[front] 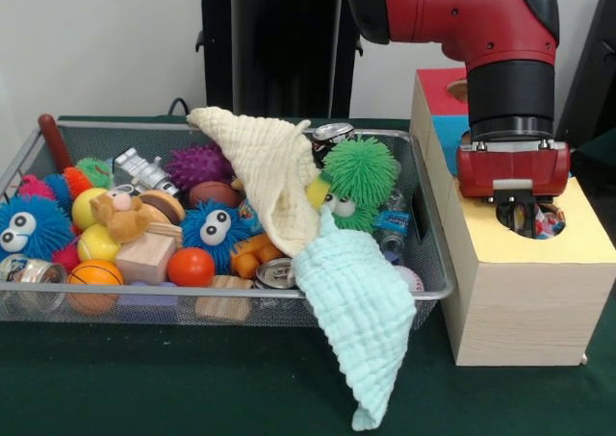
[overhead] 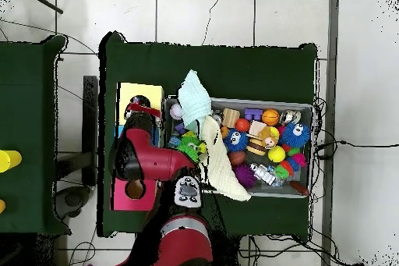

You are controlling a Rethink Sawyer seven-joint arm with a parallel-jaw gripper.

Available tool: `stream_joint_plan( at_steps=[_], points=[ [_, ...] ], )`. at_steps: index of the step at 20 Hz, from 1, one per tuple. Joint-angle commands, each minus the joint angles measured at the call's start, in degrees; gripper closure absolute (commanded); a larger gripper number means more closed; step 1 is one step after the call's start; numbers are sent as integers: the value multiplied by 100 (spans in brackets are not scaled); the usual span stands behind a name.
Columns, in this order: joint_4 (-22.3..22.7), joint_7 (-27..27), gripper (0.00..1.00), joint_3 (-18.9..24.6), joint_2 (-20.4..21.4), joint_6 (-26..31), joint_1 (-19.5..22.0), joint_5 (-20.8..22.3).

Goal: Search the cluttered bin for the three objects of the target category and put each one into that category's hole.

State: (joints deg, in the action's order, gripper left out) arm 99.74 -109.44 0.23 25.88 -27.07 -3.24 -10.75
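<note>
The wire-mesh bin (front: 445,287) holds a heap of toys. The cream waffle cloth (front: 274,181) lies draped over them in the middle. The mint-green waffle cloth (front: 356,325) hangs over the bin's front rim onto the green table. My gripper (front: 525,210) points down at a slant over the round hole (front: 506,220) in the yellow top (front: 582,239) of the wooden box, its tips at the opening. A white cloth with coloured patches (front: 549,226) shows inside the hole beside the tips. In the overhead view the gripper (overhead: 141,111) is over the yellow top (overhead: 140,91); both waffle cloths, mint (overhead: 193,95) and cream (overhead: 224,168), show there.
The bin (overhead: 312,134) also holds blue, green and purple fuzzy balls with eyes, cans, wooden blocks, small balls and a plush animal. Behind the yellow section the box has a blue top (front: 445,128) and a red top (front: 438,82) with its own hole (overhead: 134,189).
</note>
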Motion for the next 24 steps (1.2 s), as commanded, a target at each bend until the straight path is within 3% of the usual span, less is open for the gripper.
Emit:
stream_joint_plan(
  at_steps=[1,10,11,21,24],
  points=[
    [-661,-620,100,-664,-962,-523,531,-372],
    [-674,-606,100,-329,-857,88,826,30],
    [-677,-606,0,-270,-824,267,877,125],
    [-574,-483,0,305,-534,1553,1342,716],
    [-381,-454,0,561,-338,2222,1543,781]
  ],
)
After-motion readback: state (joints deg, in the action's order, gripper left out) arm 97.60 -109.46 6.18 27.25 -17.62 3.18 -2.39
